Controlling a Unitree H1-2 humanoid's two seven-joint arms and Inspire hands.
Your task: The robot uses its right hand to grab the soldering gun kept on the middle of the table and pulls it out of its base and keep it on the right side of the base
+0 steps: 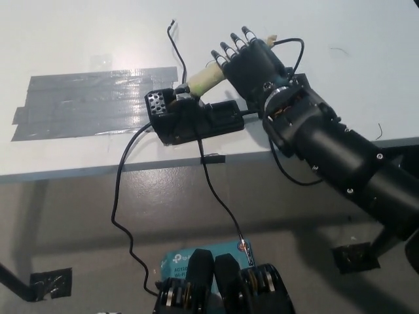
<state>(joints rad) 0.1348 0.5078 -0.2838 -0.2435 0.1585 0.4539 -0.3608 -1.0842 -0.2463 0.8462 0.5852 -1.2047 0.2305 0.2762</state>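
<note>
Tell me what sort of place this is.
Likely an electronics workbench or lab: a white table with a soldering gun seated in its black base, trailing cables, and grey tape.

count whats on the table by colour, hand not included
black: 1, the base
cream: 1, the soldering gun handle, sitting in the base
grey: 1, the tape patch
total: 3
The right hand is at the handle, fingers spread. The left hand is out of view.

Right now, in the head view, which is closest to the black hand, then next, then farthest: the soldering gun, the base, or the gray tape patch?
From the right hand:
1. soldering gun, just left of it
2. base, lower left
3. gray tape patch, far left
</note>
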